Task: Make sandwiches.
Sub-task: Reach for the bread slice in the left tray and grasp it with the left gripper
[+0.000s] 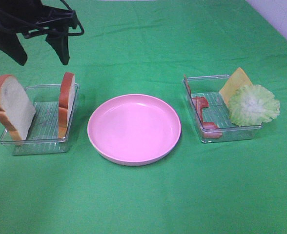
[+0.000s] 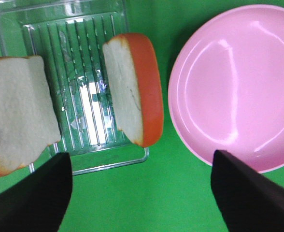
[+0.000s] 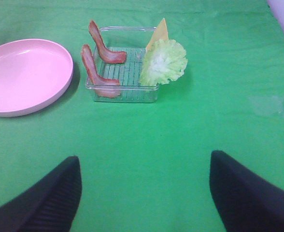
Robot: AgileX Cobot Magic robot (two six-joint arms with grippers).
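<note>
Two white bread slices with orange crust stand on edge in a clear tray (image 1: pixel 41 141), one (image 1: pixel 10 107) at its left end and one (image 1: pixel 67 102) at its right. My left gripper (image 1: pixel 42 58) hangs open above and behind them, holding nothing; its wrist view shows both slices (image 2: pixel 16 116) (image 2: pixel 132 92) below. In another clear tray (image 1: pixel 231 134) on the right lie two bacon strips (image 3: pixel 106 50) (image 3: pixel 96 75), a cheese slice (image 3: pixel 159 34) and ruffled lettuce (image 3: pixel 163 63). My right gripper (image 3: pixel 144 193) is open and empty, well short of that tray, and out of the high view.
A round pink plate (image 1: pixel 133 127) sits empty between the two trays on the green cloth (image 1: pixel 143 204). A pale wall edge (image 1: pixel 280 19) shows at the far right corner.
</note>
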